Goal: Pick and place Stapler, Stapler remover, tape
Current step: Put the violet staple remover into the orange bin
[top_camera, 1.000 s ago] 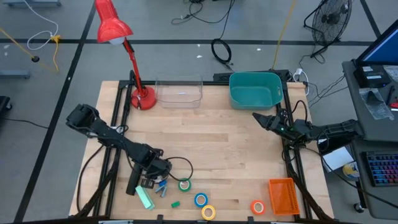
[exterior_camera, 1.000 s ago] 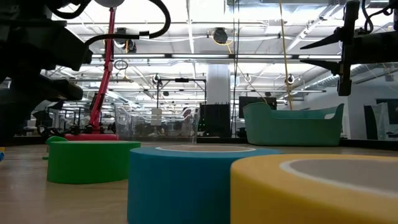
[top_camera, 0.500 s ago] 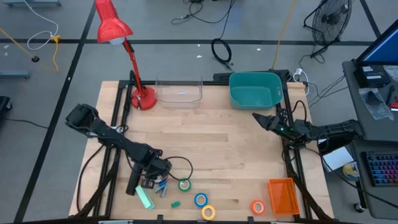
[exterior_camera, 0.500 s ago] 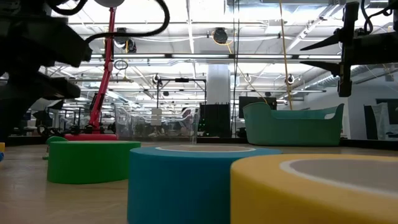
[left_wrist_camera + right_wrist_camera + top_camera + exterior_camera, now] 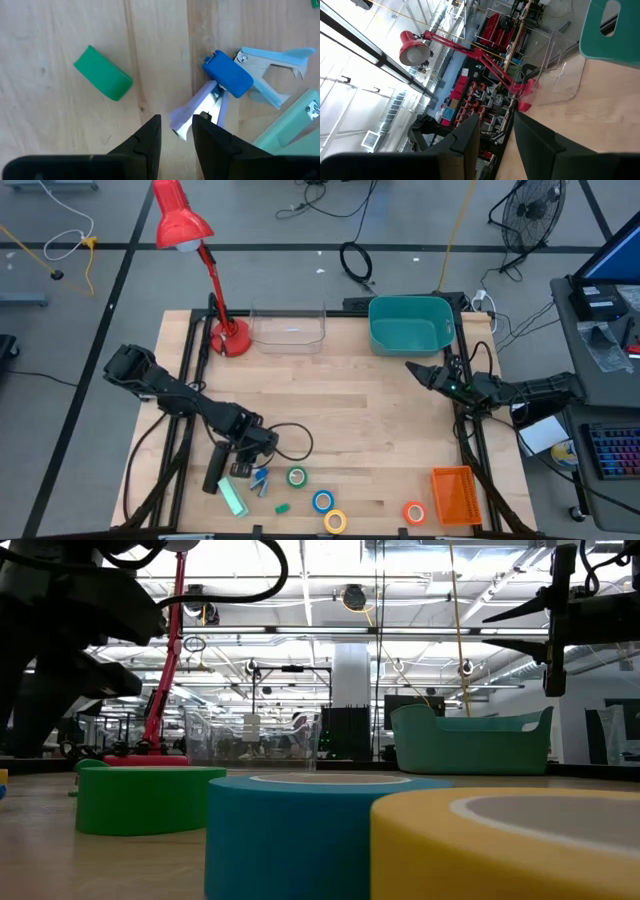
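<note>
**Left gripper** (image 5: 176, 131): over the near-left clutter on the surface (image 5: 340, 400). Fingers a little apart. A lilac handle shows in the gap, and it seems to lie on the wood below rather than be clamped. Over the last second this arm has barely moved. It has lifted nothing.

**Right gripper** (image 5: 410, 366): waits raised near the teal bin (image 5: 410, 325), fingers a little apart and empty, unmoved.

**Stapler** (image 5: 233, 498): mint green, flat on the surface just beside the left gripper.

**Stapler remover** (image 5: 272, 62): pale blue claw, touching a blue-headed lilac tool (image 5: 227, 75).

**Tape**: green roll (image 5: 297, 476), blue roll (image 5: 322, 501), yellow roll (image 5: 335, 521) and orange roll (image 5: 414, 512), all along the near edge as before.

**Assessment**: no item is placed yet. The left gripper hovers above the cluster, so a first grasp remains to be made.
</note>
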{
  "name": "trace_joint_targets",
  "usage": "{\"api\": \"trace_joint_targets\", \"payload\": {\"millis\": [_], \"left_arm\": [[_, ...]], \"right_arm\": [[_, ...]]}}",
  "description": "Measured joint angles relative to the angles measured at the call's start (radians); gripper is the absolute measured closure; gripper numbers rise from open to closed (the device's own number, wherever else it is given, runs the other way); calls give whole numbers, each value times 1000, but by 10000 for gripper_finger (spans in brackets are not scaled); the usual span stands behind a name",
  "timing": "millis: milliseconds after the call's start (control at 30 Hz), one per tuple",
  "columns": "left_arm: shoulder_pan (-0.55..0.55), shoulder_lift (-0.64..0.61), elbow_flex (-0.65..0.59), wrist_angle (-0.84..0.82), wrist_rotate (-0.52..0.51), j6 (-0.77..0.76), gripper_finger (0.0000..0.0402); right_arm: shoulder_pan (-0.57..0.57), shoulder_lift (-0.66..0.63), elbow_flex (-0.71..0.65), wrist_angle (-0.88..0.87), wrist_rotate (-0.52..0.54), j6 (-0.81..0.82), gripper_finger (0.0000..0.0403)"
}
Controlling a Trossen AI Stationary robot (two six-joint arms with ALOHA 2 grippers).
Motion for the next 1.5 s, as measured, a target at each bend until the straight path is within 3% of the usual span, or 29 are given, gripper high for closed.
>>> {"api": "trace_joint_targets", "payload": {"millis": [1200,1500], "left_arm": [[0,0,0,9,32,4,289],[0,0,0,12,49,8,361]], "right_arm": [[0,0,0,0,1,-3,289],[0,0,0,0,1,-3,289]]}}
